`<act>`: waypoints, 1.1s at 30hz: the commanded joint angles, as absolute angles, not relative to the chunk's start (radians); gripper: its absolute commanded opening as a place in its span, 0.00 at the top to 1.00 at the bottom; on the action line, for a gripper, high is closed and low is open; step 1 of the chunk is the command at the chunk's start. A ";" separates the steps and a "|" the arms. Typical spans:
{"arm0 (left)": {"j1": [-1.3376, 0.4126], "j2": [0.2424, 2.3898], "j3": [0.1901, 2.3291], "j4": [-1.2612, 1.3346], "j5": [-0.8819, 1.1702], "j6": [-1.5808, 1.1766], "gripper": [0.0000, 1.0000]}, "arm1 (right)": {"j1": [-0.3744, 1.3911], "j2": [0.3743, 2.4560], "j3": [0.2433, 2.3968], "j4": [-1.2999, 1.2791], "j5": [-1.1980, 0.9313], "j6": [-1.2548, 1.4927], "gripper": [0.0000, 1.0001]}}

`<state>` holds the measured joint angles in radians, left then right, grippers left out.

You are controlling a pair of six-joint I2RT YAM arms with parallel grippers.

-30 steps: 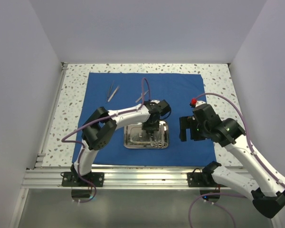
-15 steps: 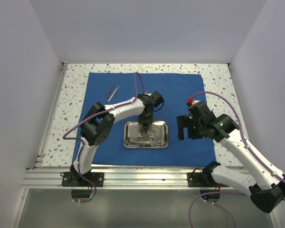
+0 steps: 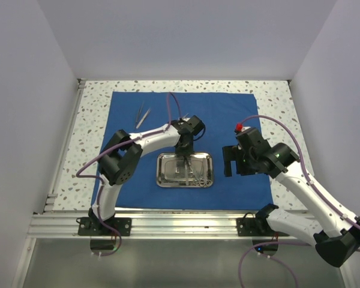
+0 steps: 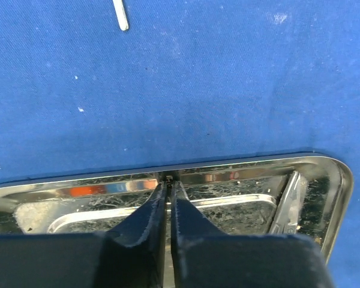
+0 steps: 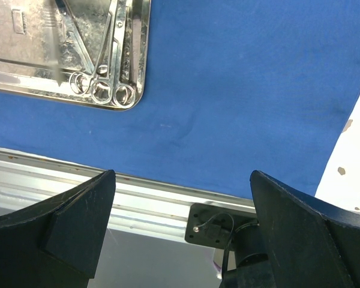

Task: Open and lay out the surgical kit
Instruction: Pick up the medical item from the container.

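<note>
The surgical kit [image 3: 228, 120] lies opened out in the top view. Its royal-blue rectangular cloth wrap [image 3: 126, 180] is spread flat on the speckled table [image 3: 93, 120]. The small shiny steel tray [image 3: 163, 177] with rounded corners sits on the wrap directly under my left gripper [image 3: 183, 157]. Thin silver ring-handled instruments [image 3: 196, 174] lie in the tray, to the right of that gripper. A pair of slim silver tweezers [image 3: 142, 115] rests on the cloth, well off to its far left. My right gripper [image 3: 231, 163] hangs over bare cloth, just right of the tray and apart from it.

From my left wrist, the left gripper [image 4: 168, 183] has its dark fingers drawn almost together, with only a slit between them. Their tips are at the tray's far rim [image 4: 240, 173]. I cannot tell whether anything thin is pinched there. Blue cloth [image 4: 198, 90] fills the space beyond the tips. A silver instrument tip [image 4: 121, 15] shows on it, far ahead and to the left.

From my right wrist, the right gripper [image 5: 181, 179] is spread wide with nothing between the fingers. The tray corner [image 5: 141, 54] and the ring handles [image 5: 102, 90] lie ahead to the left. Beneath me are the cloth [image 5: 240, 90] and the aluminium rail [image 5: 108, 198] at the table's near edge.
</note>
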<state>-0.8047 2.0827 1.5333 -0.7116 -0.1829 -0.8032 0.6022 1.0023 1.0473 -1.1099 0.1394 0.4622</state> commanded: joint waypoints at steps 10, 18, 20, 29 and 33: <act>-0.815 2.108 1.551 -0.755 -0.189 -0.847 1.00 | 0.601 0.997 1.068 -1.085 0.149 0.425 0.02; -0.810 2.069 1.736 -0.903 -0.271 -0.799 1.00 | 0.601 1.000 1.066 -1.069 0.155 0.434 0.02; -0.805 2.072 1.793 -0.920 -0.290 -0.779 1.00 | 0.601 1.000 1.068 -1.066 0.160 0.440 0.02; -0.687 2.198 2.006 -0.905 -0.302 -0.623 1.00 | 0.603 1.011 1.077 -1.066 0.193 0.459 0.02; -0.621 2.313 2.153 -0.894 -0.313 -0.557 1.00 | 0.603 1.019 1.086 -1.080 0.216 0.466 0.02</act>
<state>-0.6704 2.2482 2.0453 -0.9005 -0.2783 -0.6418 0.6022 1.0134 1.0473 -1.0847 0.1768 0.4549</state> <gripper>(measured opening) 0.009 0.985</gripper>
